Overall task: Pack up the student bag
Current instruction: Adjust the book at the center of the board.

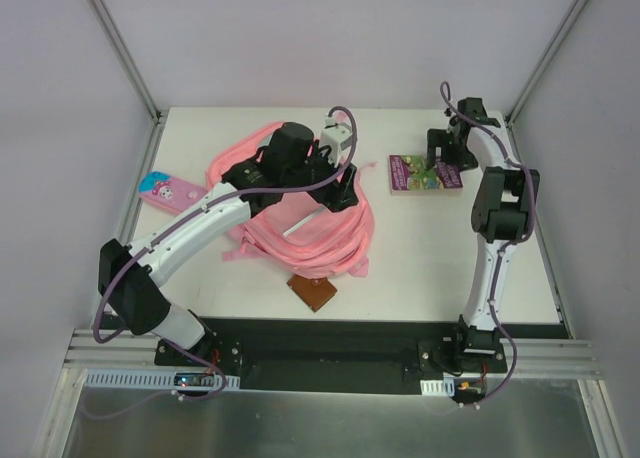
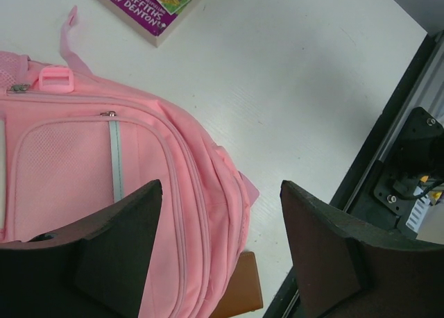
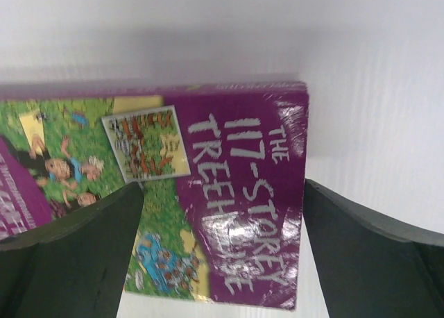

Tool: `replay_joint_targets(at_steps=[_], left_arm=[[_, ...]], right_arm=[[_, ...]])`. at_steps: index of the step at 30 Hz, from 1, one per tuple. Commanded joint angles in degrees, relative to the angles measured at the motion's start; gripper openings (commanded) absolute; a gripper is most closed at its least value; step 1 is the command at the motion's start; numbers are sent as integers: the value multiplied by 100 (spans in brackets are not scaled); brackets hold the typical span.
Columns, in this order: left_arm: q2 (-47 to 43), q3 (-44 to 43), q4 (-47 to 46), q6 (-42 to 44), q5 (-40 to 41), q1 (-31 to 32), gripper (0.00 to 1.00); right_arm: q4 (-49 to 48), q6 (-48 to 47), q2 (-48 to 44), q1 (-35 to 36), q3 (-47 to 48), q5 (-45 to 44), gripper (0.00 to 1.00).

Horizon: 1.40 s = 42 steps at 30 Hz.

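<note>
Left end effector [image 2: 220,200] partly spread over pink student bag [image 2: 83,165] mid-frame, gripping nothing, right end effector [image 3: 223,193] spread wide over 117-Storey Treehouse book [image 3: 236,151] upper right, bag contents hidden

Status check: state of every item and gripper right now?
student bag: lying flat, front up.
book: closed, cover up, on table.
pencil case: flat on table.
brown flat object: partly under bag.
left gripper: open above bag, empty.
right gripper: open over book, empty.
</note>
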<state>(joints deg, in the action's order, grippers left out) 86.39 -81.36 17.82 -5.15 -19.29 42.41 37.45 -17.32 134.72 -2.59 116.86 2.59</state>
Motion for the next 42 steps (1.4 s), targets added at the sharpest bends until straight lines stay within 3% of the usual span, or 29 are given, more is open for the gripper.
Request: replay_joint_targets(at_steps=[1, 10, 15, 19, 23, 28, 32, 42], left_arm=[[-298, 6, -156, 49, -163, 21, 68], [-281, -98, -148, 216, -189, 21, 68], [-280, -143, -148, 260, -251, 21, 68], [-325, -73, -156, 190, -224, 21, 68], [-403, -29, -156, 128, -189, 21, 69], [-553, 59, -156, 119, -84, 21, 69], [-649, 121, -148, 102, -14, 21, 69], [-816, 243, -156, 84, 109, 21, 69]], right_arm=[[730, -412, -760, 162, -1479, -409, 96], [377, -518, -2309, 391, -3650, -522, 96], [386, -54, -3141, 356, -3680, -785, 96], [-167, 448, -3549, 382, -3337, -892, 96], [-282, 791, -2988, 443, -2442, -577, 96], [692, 950, -1196, 698, -327, -812, 96], [965, 959, -272, 918, 696, -953, 96], [571, 1091, 19, 1041, 689, -753, 96]])
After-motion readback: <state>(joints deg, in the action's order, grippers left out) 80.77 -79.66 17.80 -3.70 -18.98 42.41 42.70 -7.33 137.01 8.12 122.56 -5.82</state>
